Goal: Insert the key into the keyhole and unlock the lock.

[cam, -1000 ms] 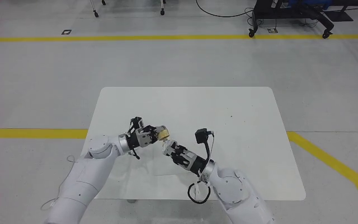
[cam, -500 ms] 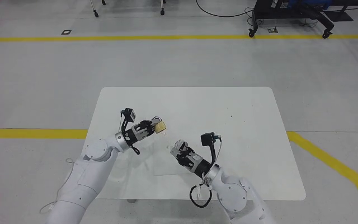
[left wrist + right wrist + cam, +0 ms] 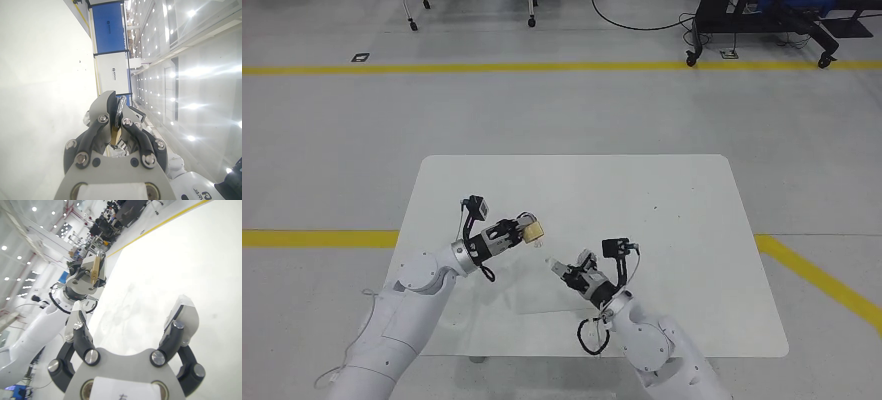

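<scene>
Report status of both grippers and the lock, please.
Left gripper shut on lock, above table. Right gripper open, empty, apart from lock. Nothing between them.

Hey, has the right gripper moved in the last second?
Yes. The right gripper has pulled back from the padlock, shifting rightward over the table, toward its near right corner.

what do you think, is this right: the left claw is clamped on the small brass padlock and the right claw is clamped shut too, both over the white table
Not quite. The right claw is open, its fingers spread wide with nothing between them, as the right wrist view shows. The rest holds: the left claw is clamped on the small brass padlock, and both are over the white table.
</scene>
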Robot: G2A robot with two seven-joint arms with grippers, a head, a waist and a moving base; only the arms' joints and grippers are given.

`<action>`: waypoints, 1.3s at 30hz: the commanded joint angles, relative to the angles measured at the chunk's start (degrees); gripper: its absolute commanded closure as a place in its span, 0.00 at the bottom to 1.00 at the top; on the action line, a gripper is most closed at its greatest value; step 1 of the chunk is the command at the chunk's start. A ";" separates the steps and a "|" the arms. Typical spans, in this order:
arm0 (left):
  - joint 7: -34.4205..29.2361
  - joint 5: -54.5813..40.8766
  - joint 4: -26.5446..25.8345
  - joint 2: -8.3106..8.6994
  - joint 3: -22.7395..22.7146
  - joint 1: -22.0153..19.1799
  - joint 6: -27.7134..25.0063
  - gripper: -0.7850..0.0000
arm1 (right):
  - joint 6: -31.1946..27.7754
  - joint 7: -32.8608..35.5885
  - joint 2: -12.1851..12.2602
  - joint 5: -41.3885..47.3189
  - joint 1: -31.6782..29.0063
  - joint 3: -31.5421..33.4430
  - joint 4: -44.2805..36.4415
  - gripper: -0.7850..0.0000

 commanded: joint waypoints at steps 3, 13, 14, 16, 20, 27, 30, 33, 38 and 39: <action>0.07 0.01 -0.35 0.05 -0.31 0.27 0.09 1.00 | -9.77 1.08 -0.49 11.11 1.27 -1.50 3.80 0.29; -0.69 0.42 -0.68 0.08 -0.46 0.52 -0.35 1.00 | -11.80 -0.69 -1.90 16.13 5.45 -4.52 10.05 0.54; -0.66 0.38 -0.69 0.08 -0.52 0.54 -0.38 1.00 | -12.14 -0.58 -1.95 16.50 5.65 -4.56 10.33 0.54; -0.70 0.43 -0.78 0.08 -0.57 0.58 -0.49 1.00 | -13.00 -0.47 -2.04 16.92 6.08 -4.59 10.86 0.53; -0.87 0.75 -0.92 0.06 -0.44 0.62 -0.55 1.00 | -14.50 -1.12 -2.18 17.04 6.12 -4.63 10.97 0.55; -0.99 0.82 -1.00 0.08 -0.67 0.68 -0.64 1.00 | -17.31 0.71 -2.76 23.79 7.40 -5.12 13.32 0.70; -0.97 0.77 -1.09 0.12 -0.89 0.80 -0.57 1.00 | -18.22 2.37 -3.03 26.52 8.42 -5.50 15.01 0.75; -0.86 0.87 -1.28 0.14 -0.99 0.91 -0.63 1.00 | -18.35 3.37 -3.31 28.56 9.18 -5.93 16.38 0.78; -1.10 1.00 -1.48 0.16 -1.04 0.98 -0.84 1.00 | -19.89 5.27 -3.79 34.26 9.96 -6.21 18.42 0.90; -1.14 1.01 -1.47 0.16 -1.09 0.97 -0.87 1.00 | -20.37 6.27 -3.89 36.13 10.09 -6.30 18.80 0.90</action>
